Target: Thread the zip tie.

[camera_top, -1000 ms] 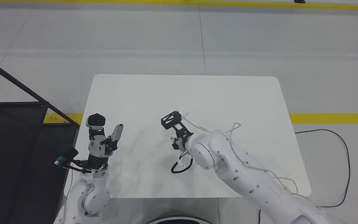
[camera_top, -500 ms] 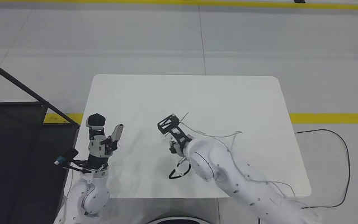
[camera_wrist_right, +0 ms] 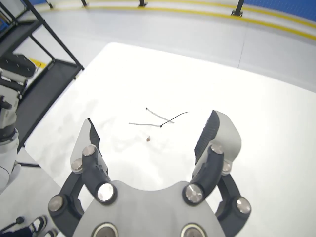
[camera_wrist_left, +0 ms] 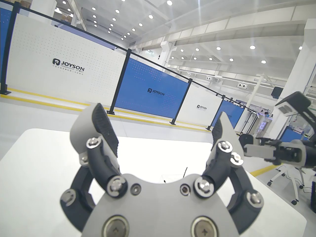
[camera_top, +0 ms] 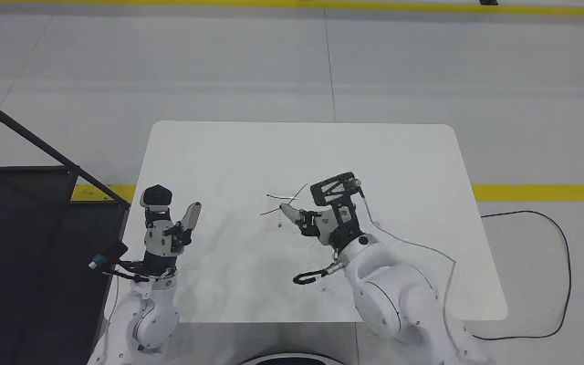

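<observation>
The right pincer (camera_wrist_right: 152,118) hung wide open and empty over the white surface (camera_wrist_right: 246,94). Just beyond its tips lay a black zip tie (camera_wrist_right: 177,117), crossing one of two pale zip ties (camera_wrist_right: 158,114). A small brown scrap (camera_wrist_right: 148,139) sat nearer the pincer. The left pincer (camera_wrist_left: 160,110) also gaped wide, well apart from them.

The right gripper (camera_wrist_right: 152,120) hung over the white table (camera_wrist_right: 259,129) with its jaws spread wide. A black zip tie (camera_wrist_right: 174,119) lay flat there. One pale zip tie (camera_wrist_right: 158,115) crossed the black zip tie near its head end, and a second pale tie (camera_wrist_right: 144,124) met that end. A small brown speck (camera_wrist_right: 148,139) lay just beside it.
</observation>
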### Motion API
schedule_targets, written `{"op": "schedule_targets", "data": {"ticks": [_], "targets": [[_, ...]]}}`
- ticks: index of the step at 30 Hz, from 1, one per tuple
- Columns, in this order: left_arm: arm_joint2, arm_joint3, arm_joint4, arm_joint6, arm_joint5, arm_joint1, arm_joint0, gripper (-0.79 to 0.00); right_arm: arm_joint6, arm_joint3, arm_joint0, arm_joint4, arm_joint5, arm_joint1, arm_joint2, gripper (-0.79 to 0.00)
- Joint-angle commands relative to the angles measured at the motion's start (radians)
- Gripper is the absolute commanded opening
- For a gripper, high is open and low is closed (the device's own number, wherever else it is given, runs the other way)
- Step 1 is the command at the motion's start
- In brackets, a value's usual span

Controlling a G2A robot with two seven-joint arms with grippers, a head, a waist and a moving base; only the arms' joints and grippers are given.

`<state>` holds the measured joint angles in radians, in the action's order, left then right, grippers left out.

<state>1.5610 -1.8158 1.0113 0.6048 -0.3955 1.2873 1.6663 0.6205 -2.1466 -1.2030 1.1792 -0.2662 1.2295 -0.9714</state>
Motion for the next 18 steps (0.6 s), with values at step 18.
{"op": "schedule_targets", "data": {"ticks": [18], "targets": [[0.0,0.0,0.0,0.0,0.0,0.0,0.0,-0.001,-0.157,-0.116,-0.133,-0.254,0.048,-0.019,-0.375,-0.001]]}}
